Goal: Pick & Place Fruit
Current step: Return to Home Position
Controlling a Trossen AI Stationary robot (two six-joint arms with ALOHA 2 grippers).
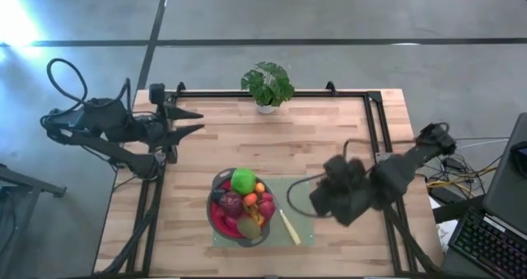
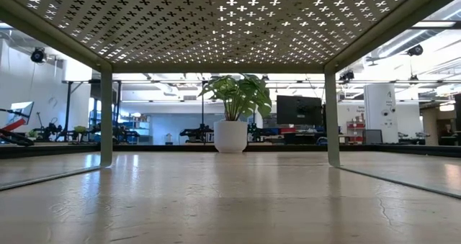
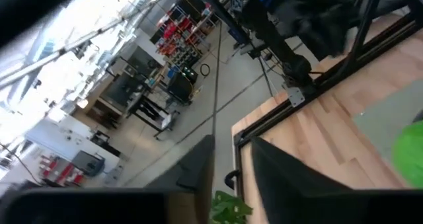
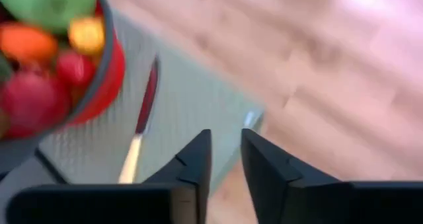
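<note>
The fruit [image 1: 243, 198] is heaped in the red bowl [image 1: 216, 220] on the grey mat [image 1: 307, 234], with the knife [image 1: 289, 226] laid beside it. The right gripper [image 4: 225, 135] is held above the mat, its fingers narrowly parted and nothing gripped. The left gripper [image 1: 191, 123] is held over the table's far left corner, spread and empty.

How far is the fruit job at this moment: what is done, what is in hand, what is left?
Done, it seems: the fruit lies heaped in the red bowl, and none shows loose on the table. In hand: nothing. The right gripper hangs empty over the mat near the knife; the left gripper waits at the table's left edge, fingers open. Left: probably only parking the arms.
</note>
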